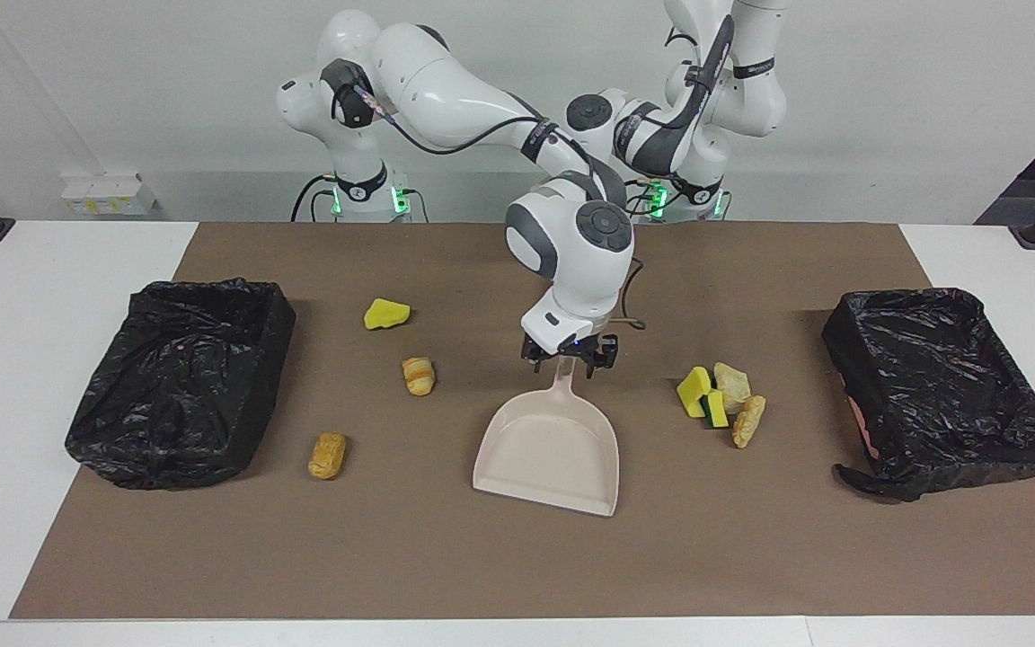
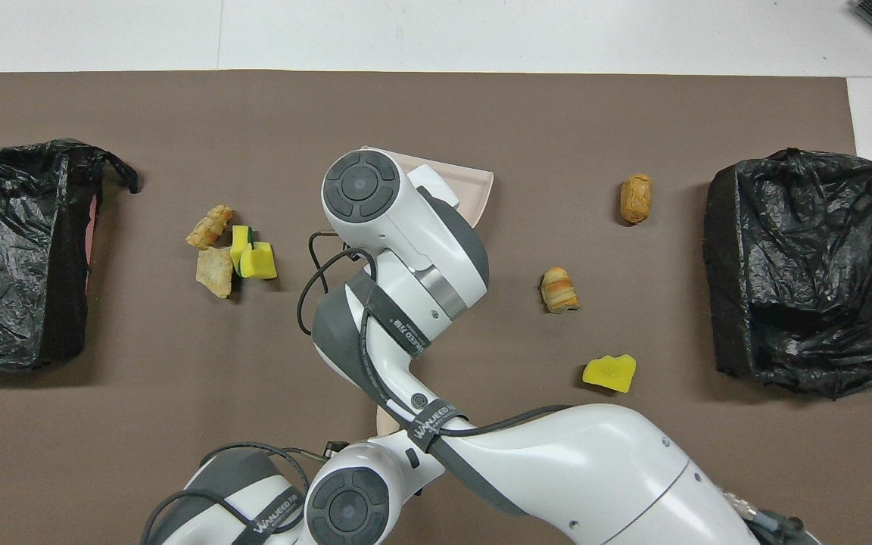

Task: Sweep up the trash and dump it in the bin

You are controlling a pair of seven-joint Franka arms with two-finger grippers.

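The beige dustpan (image 1: 546,449) lies flat mid-table with its handle pointing toward the robots. My right gripper (image 1: 569,355) is down at the handle's end, open, one finger on each side of it. The trash lies in two lots. A yellow sponge piece (image 1: 386,314), a bread chunk (image 1: 418,375) and another chunk (image 1: 328,455) are spread toward the right arm's end. A tight cluster of sponge and bread pieces (image 1: 720,400) sits toward the left arm's end. My left hand (image 2: 349,509) hangs over a beige brush handle (image 2: 385,417), mostly hidden, and covers its own gripper.
Two bins lined with black bags stand at the table's ends, one (image 1: 167,440) at the right arm's end, one (image 1: 944,377) at the left arm's end. A brown mat (image 1: 517,557) covers the table. My right arm spans the middle in the overhead view.
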